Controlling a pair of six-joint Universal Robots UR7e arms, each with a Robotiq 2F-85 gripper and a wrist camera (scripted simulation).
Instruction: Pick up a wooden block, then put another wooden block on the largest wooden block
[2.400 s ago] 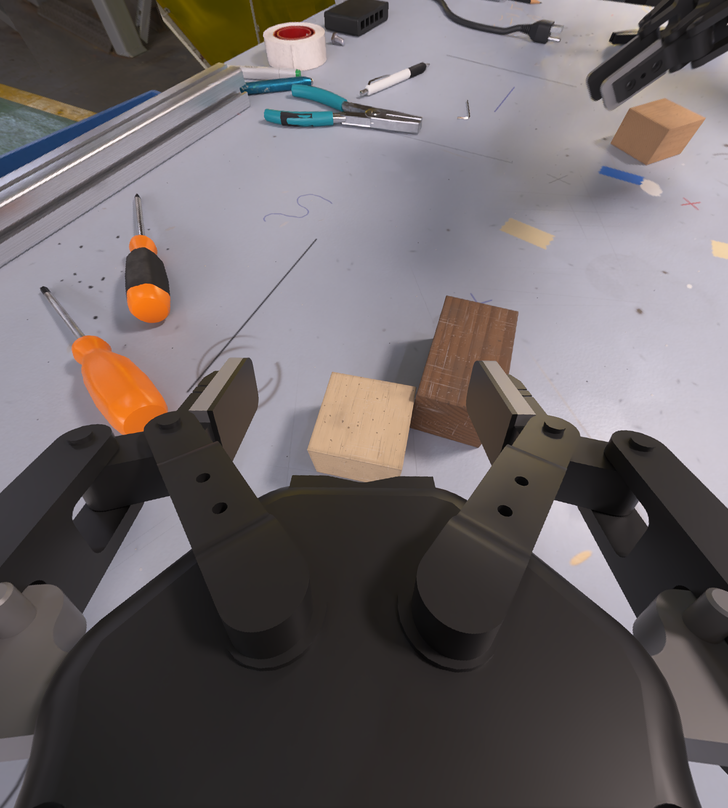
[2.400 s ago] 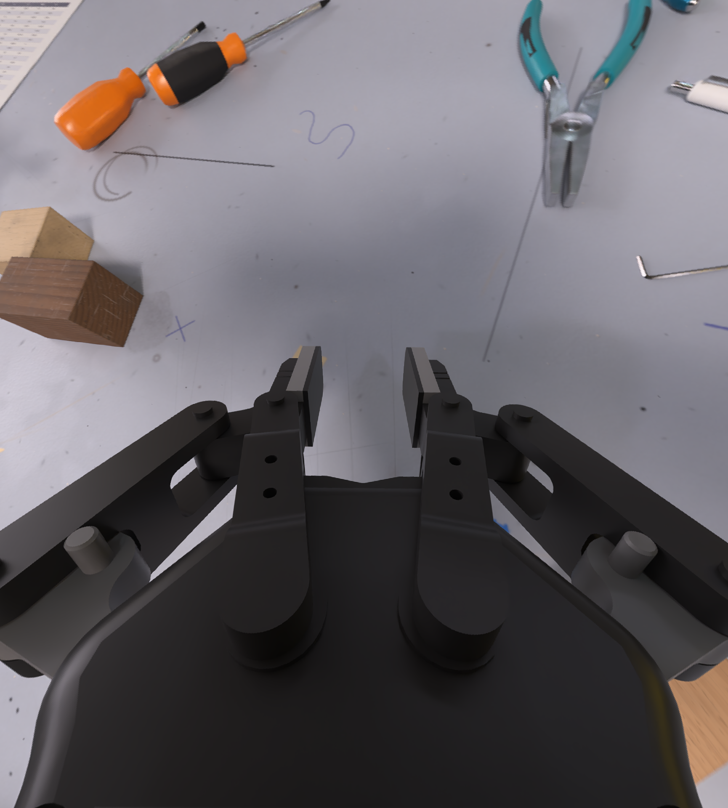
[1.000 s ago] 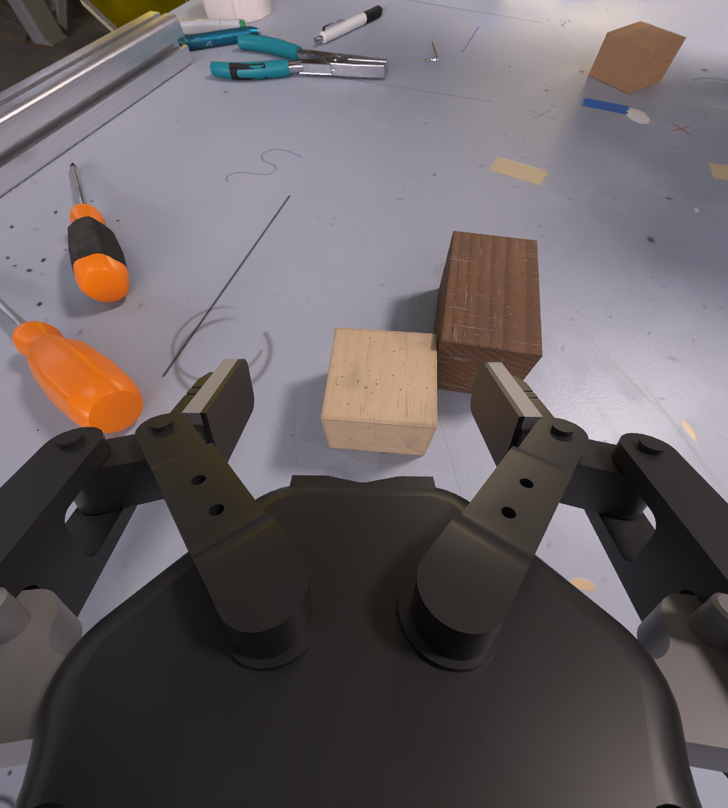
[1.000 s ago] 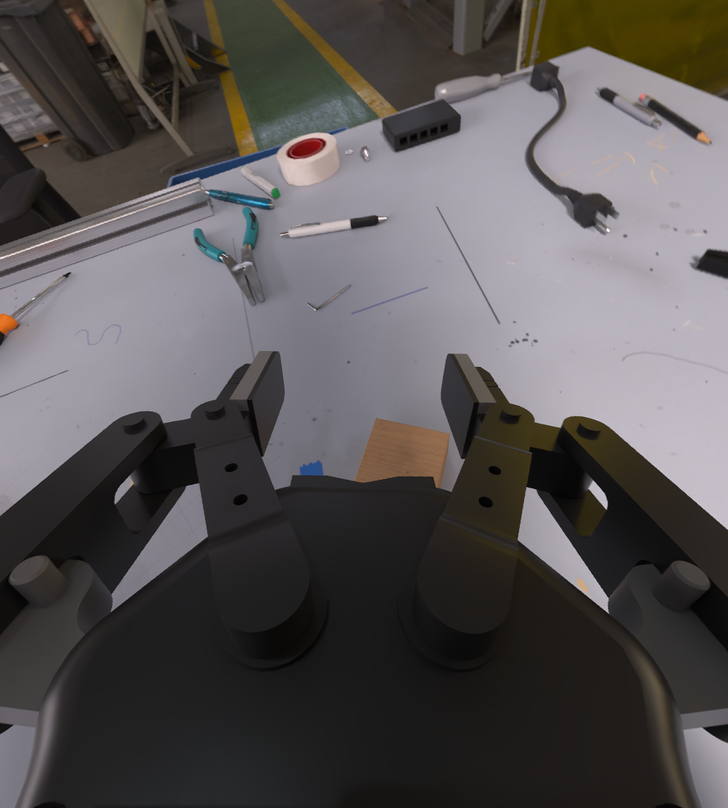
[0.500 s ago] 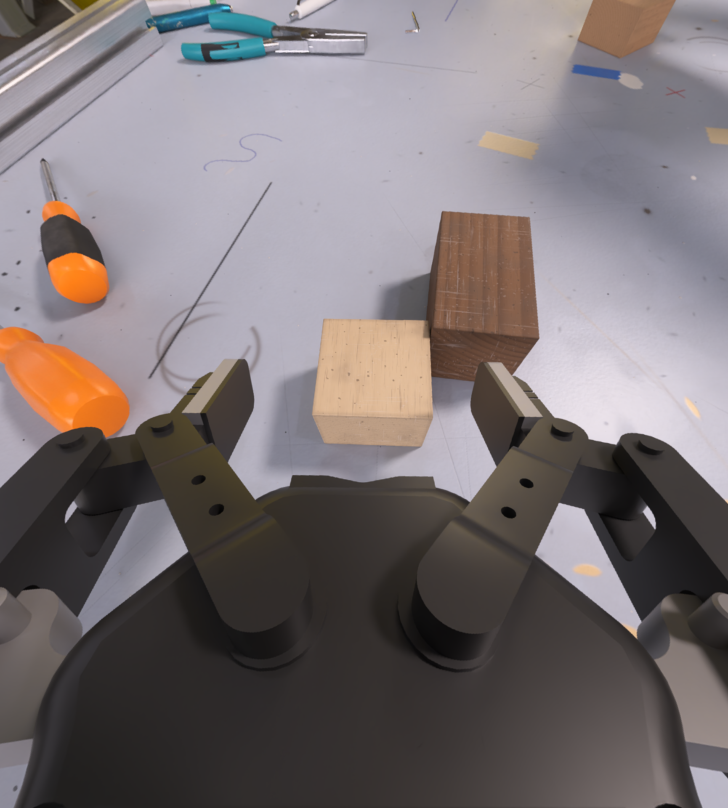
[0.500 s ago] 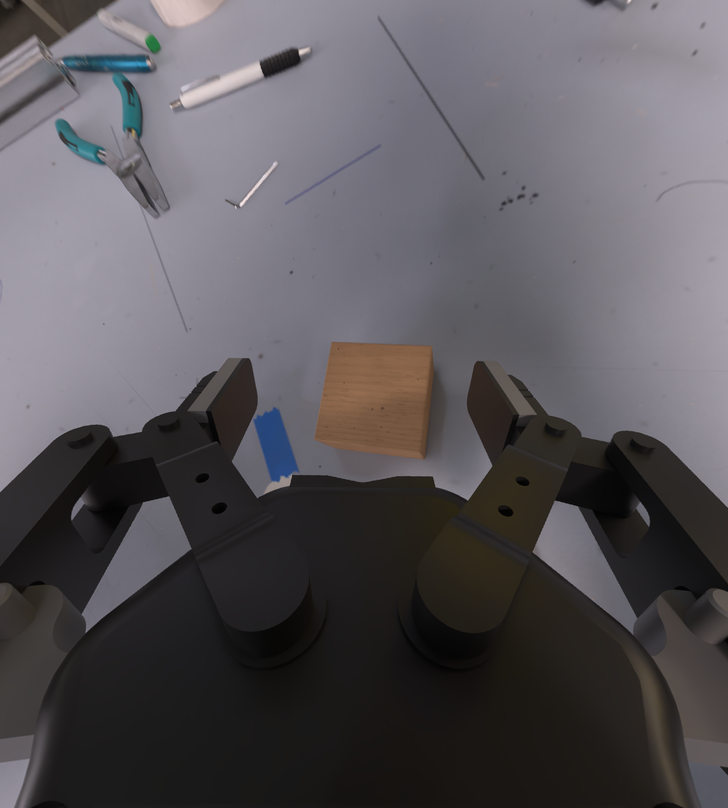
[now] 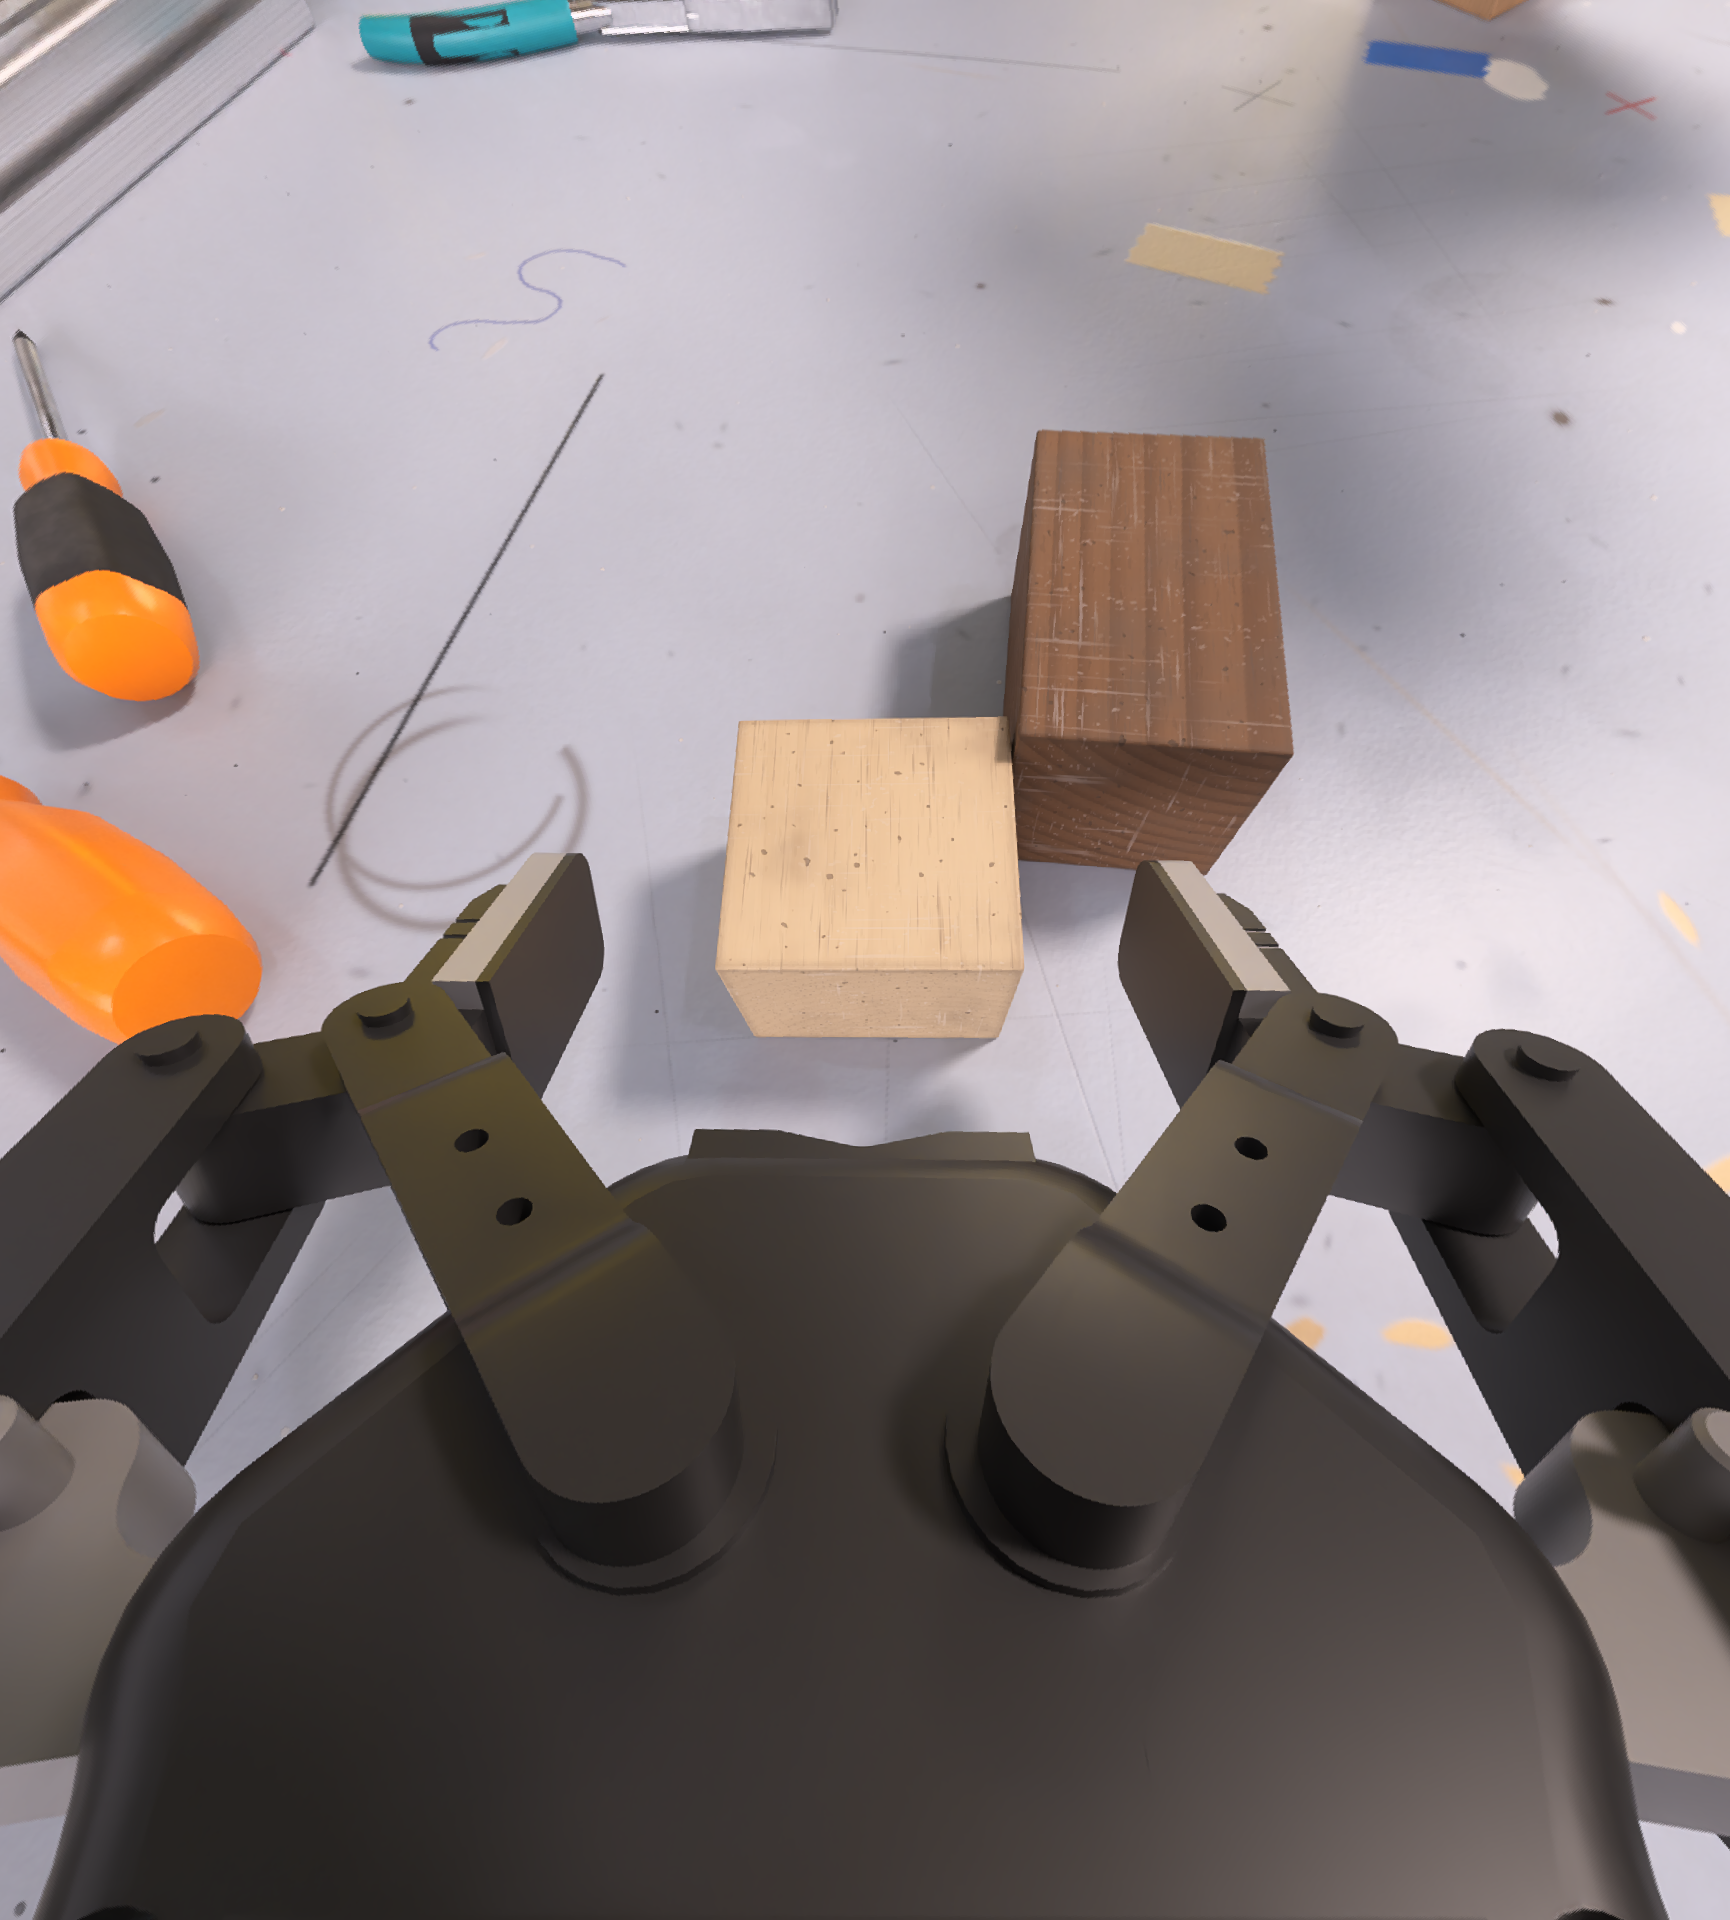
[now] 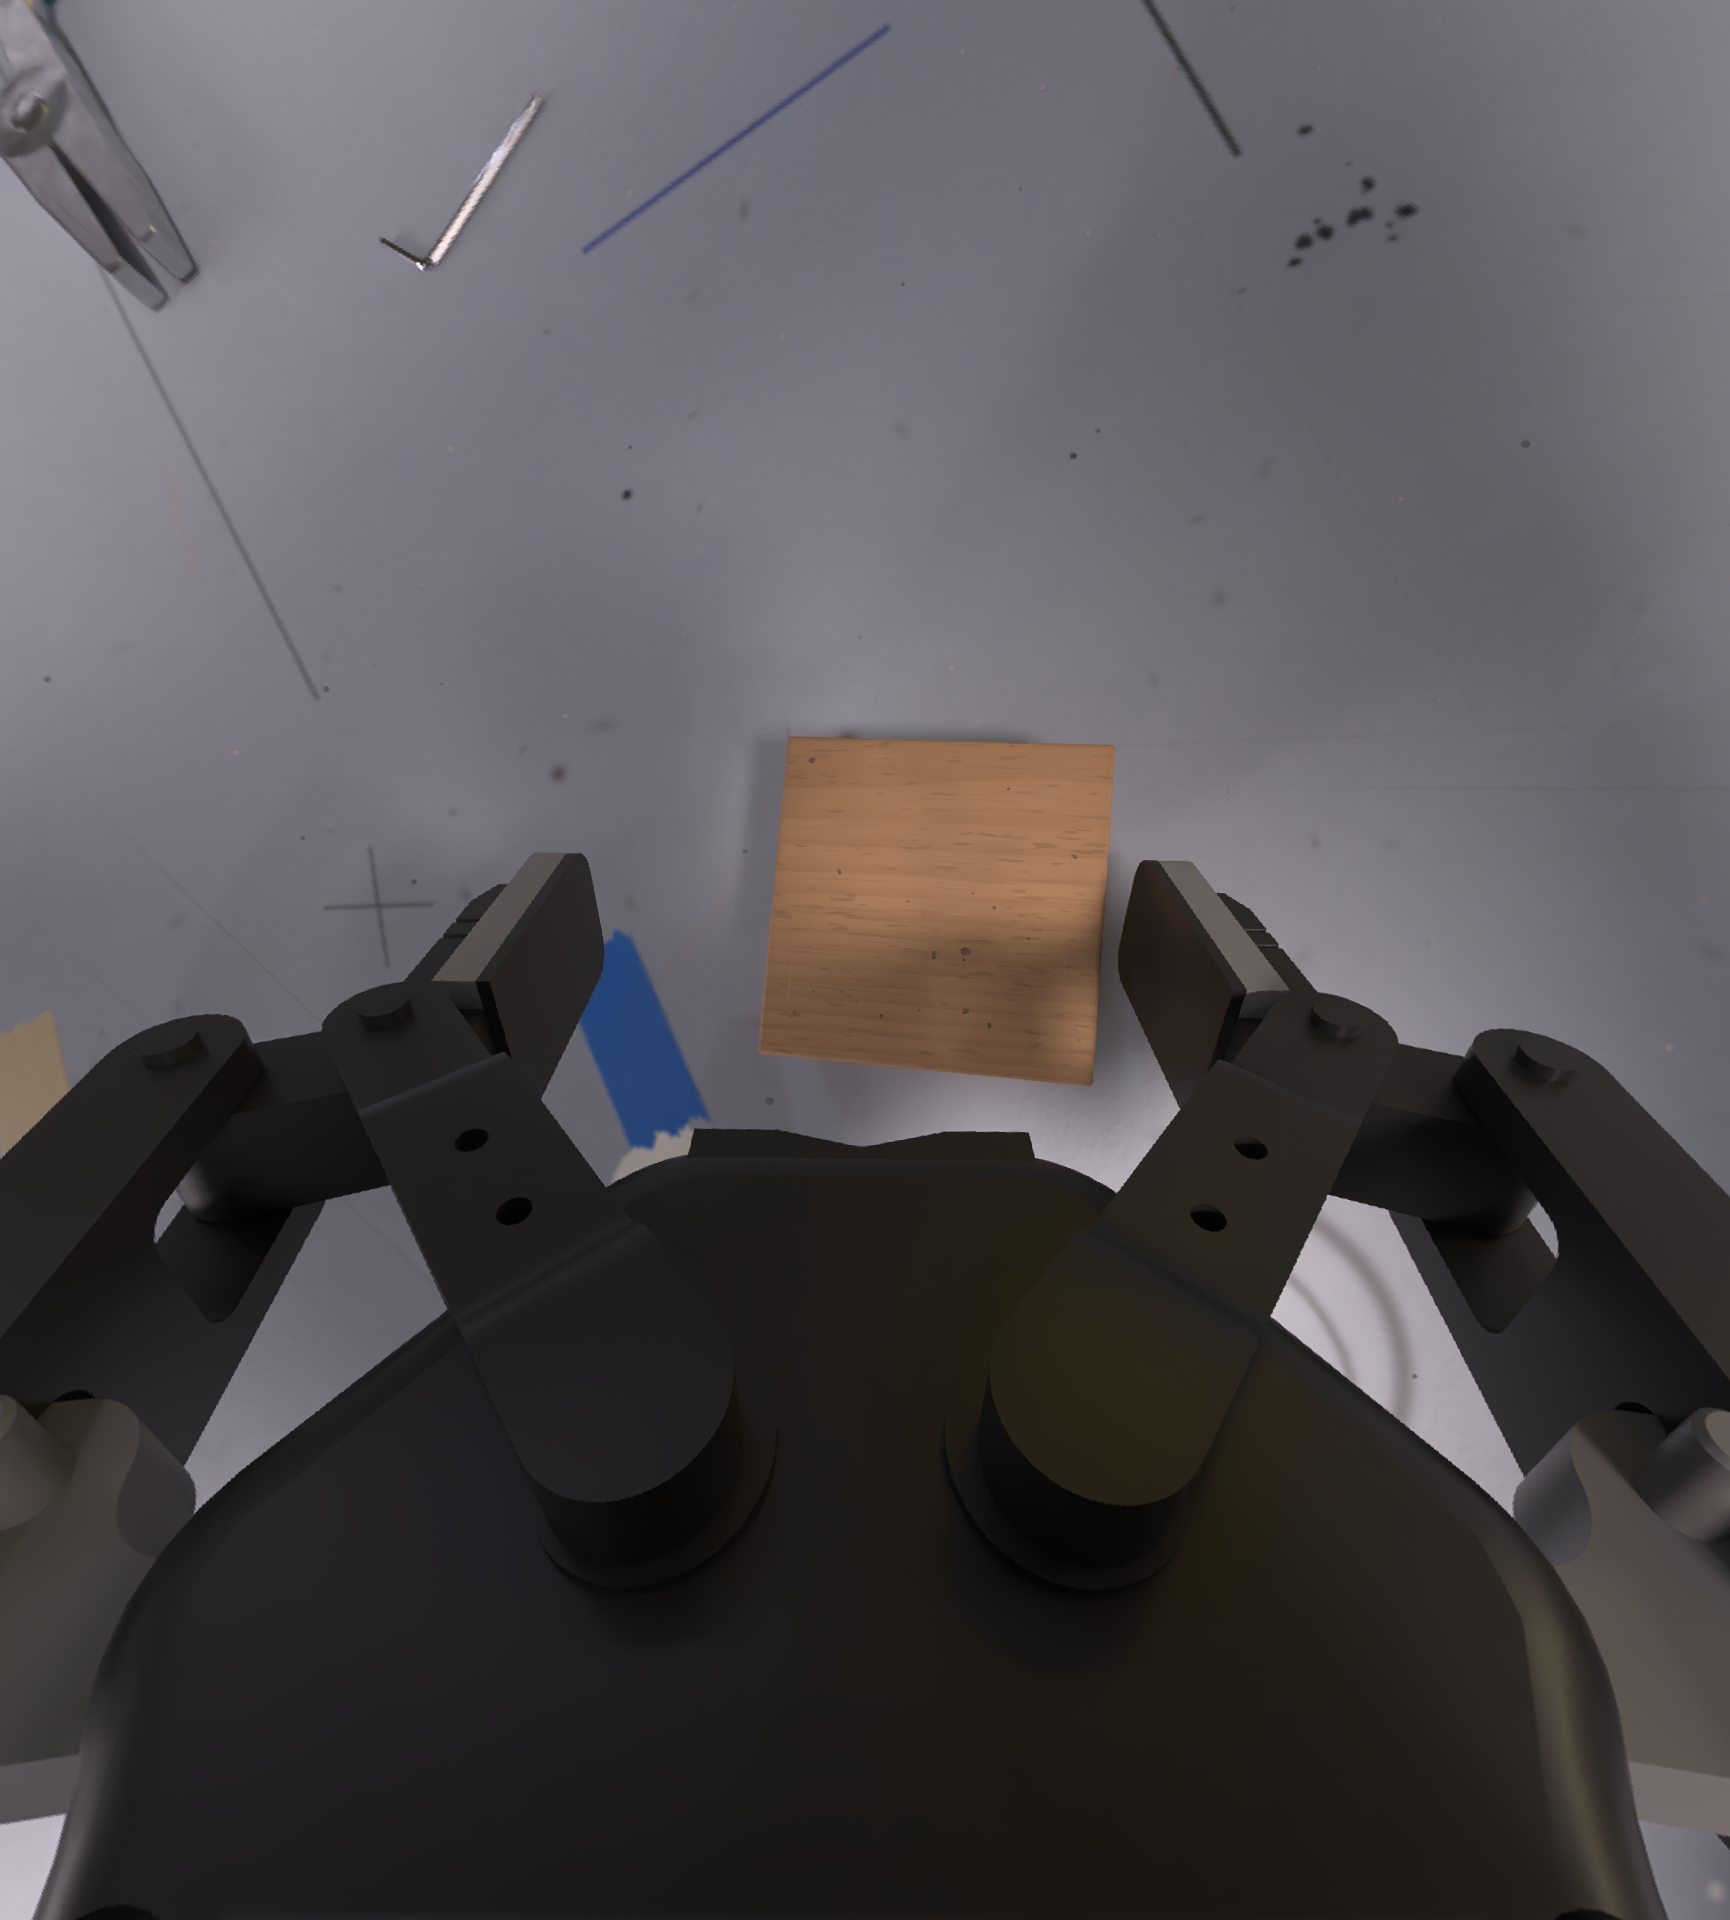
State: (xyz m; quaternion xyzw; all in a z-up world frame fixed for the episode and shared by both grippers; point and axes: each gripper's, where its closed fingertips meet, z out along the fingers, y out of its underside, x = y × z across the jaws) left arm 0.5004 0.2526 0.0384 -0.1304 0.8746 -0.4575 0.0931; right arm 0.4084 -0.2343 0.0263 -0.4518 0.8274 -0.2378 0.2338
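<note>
My bench is a flat grey-blue worktop (image 7: 840, 312), scuffed, speckled and pencil-marked, with one ribbed aluminium rail (image 7: 61, 125) far off my left gripper's left side. I count three wooden blocks. The largest, a dark brown scratched oblong block (image 7: 1147, 613), lies ahead and right of my left gripper (image 7: 861, 935). Touching its near left corner is a pale, speckled square-topped block (image 7: 866, 862), directly between and just beyond my left fingers (image 7: 528, 935), which stand wide apart, holding nothing. The third, a mid-brown grained cube (image 8: 934, 914), sits under my right gripper (image 8: 856, 956), shifted toward its right finger (image 8: 1183, 966); those jaws too are spread wide and empty. Left of my left gripper lie two orange-handled screwdrivers (image 7: 82, 904). One strip of blue tape (image 8: 643, 1039) lies by my right gripper's left finger; ahead, one small steel hex key (image 8: 471, 187).
</note>
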